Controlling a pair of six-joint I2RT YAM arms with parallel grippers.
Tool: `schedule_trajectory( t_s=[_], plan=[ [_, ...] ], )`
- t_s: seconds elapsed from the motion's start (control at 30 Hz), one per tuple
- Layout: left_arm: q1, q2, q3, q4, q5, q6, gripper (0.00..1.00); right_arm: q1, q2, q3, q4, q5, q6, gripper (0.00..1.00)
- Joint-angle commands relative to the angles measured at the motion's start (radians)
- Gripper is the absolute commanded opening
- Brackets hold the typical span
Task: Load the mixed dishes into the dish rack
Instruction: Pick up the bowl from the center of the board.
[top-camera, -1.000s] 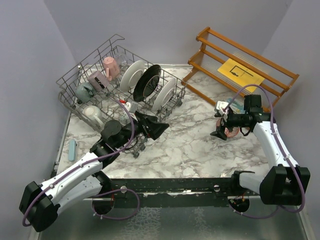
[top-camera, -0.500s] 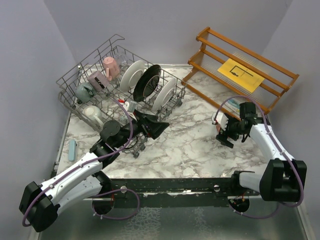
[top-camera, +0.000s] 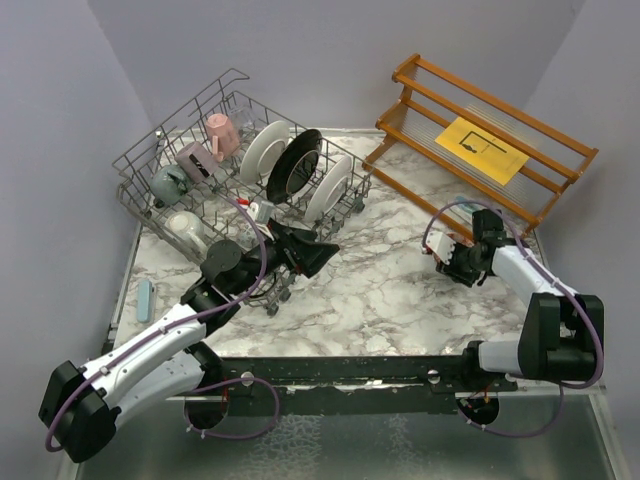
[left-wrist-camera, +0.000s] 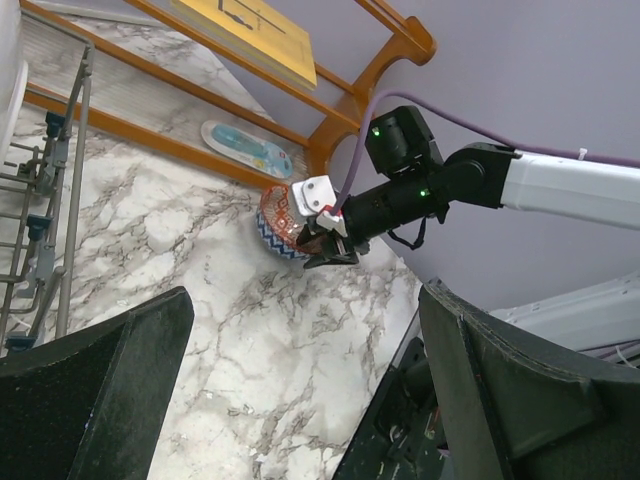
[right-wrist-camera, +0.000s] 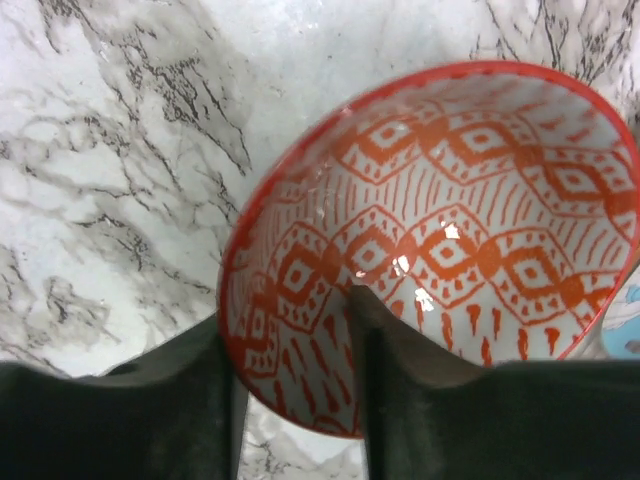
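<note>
The dish rack (top-camera: 132, 190) stands at the far left of the marble table (top-camera: 380, 290). A pink mug (top-camera: 222, 133), a mauve mug (top-camera: 195, 160) and a grey-teal mug (top-camera: 168, 183) sit along its left side, and a black-rimmed plate (top-camera: 295, 163) stands upright between two white plates (top-camera: 265, 150). The left gripper (top-camera: 328, 258) hangs just beside the rack's near right corner, fingers spread wide. On the right, near the wooden shelf (top-camera: 420, 75) with its yellow sheet (top-camera: 480, 148), the right gripper (top-camera: 448, 256) is low over the table. It is closing on a small bowl (top-camera: 443, 252), mostly hidden by the wrist.
</note>
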Motion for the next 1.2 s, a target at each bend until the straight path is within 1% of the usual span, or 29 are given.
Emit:
schedule_trajectory(
  t_s=[0.0, 0.13, 0.17, 0.23, 0.3, 0.4, 0.53, 0.67, 0.7, 0.77, 0.8, 0.87, 0.93, 1.07, 1.17],
  plan=[
    [-0.003, 0.009, 0.011, 0.048, 0.012, -0.001, 0.97, -0.004, 0.025, 0.018, 0.023, -0.011, -0.026, 0.30],
    [-0.002, 0.014, 0.001, 0.073, 0.019, 0.004, 0.97, -0.004, 0.017, 0.038, -0.031, -0.063, -0.057, 0.05],
    [-0.002, 0.015, -0.003, 0.082, 0.022, 0.006, 0.97, -0.005, 0.011, 0.044, -0.044, -0.076, -0.061, 0.02],
    [-0.002, 0.017, -0.012, 0.111, 0.028, 0.010, 0.97, -0.004, 0.002, 0.064, -0.085, -0.104, -0.074, 0.01],
    [-0.002, 0.018, -0.023, 0.145, 0.043, 0.020, 0.97, -0.004, -0.006, 0.103, -0.169, -0.154, -0.093, 0.01],
    [-0.003, 0.022, -0.045, 0.205, 0.084, 0.064, 0.96, -0.004, -0.010, 0.186, -0.320, -0.284, -0.135, 0.01],
    [-0.004, 0.031, -0.076, 0.323, 0.227, 0.214, 0.96, -0.004, -0.009, 0.280, -0.533, -0.506, -0.251, 0.01],
    [-0.004, 0.078, -0.078, 0.395, 0.369, 0.322, 0.96, -0.004, 0.007, 0.312, -0.744, -0.705, -0.452, 0.01],
    [-0.006, 0.095, -0.078, 0.410, 0.400, 0.360, 0.96, -0.001, 0.009, 0.309, -0.763, -0.738, -0.485, 0.01],
    [-0.021, 0.124, -0.078, 0.432, 0.445, 0.435, 0.96, 0.015, 0.004, 0.291, -0.767, -0.777, -0.495, 0.01],
    [-0.034, 0.135, -0.075, 0.432, 0.463, 0.507, 0.96, 0.034, -0.002, 0.280, -0.767, -0.775, -0.515, 0.01],
    [-0.066, 0.149, -0.067, 0.415, 0.479, 0.627, 0.97, 0.069, -0.017, 0.254, -0.766, -0.770, -0.571, 0.01],
    [-0.104, 0.162, -0.040, 0.344, 0.483, 0.756, 0.99, 0.107, -0.024, 0.242, -0.765, -0.779, -0.594, 0.01],
    [-0.193, 0.196, 0.039, 0.134, 0.454, 1.027, 0.99, 0.178, -0.019, 0.235, -0.765, -0.814, -0.615, 0.01],
    [-0.233, 0.217, 0.084, -0.016, 0.420, 1.212, 0.99, 0.218, -0.010, 0.231, -0.766, -0.842, -0.640, 0.01]
  ],
)
